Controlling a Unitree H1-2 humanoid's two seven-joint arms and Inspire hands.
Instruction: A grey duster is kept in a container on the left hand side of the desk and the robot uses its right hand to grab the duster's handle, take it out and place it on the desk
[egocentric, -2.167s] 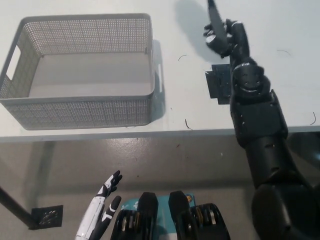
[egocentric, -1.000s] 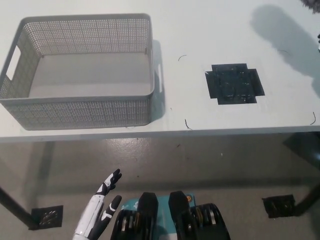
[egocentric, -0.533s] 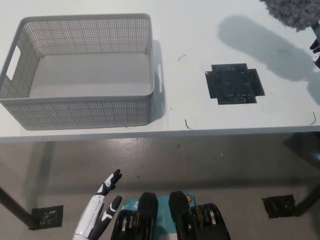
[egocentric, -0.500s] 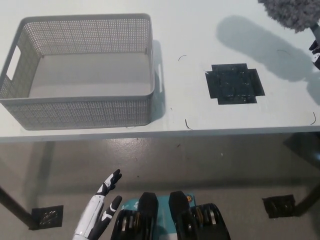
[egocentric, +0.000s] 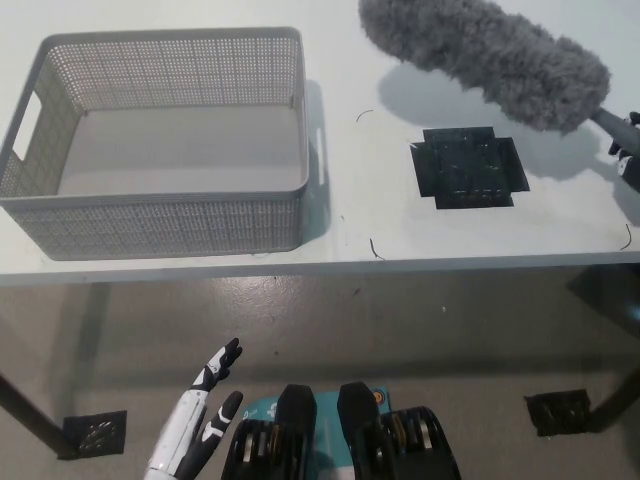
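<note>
Grey fluffy duster stretches across the upper right — its handle gripped by the black right hand at the right edge. Container upper left; white left hand lower left, fingers apart, holding nothing.

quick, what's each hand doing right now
Left hand: open, holding nothing, resting low beside the body.
Right hand: only a sliver shows at the picture's right edge, by the fluffy grey duster's handle; grip cannot be told.

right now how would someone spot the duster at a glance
Start at the white desk and skip the grey mesh basket on its left. Go right: above the black tape patch stretches the duster, the only long, fluffy grey thing there.
</note>
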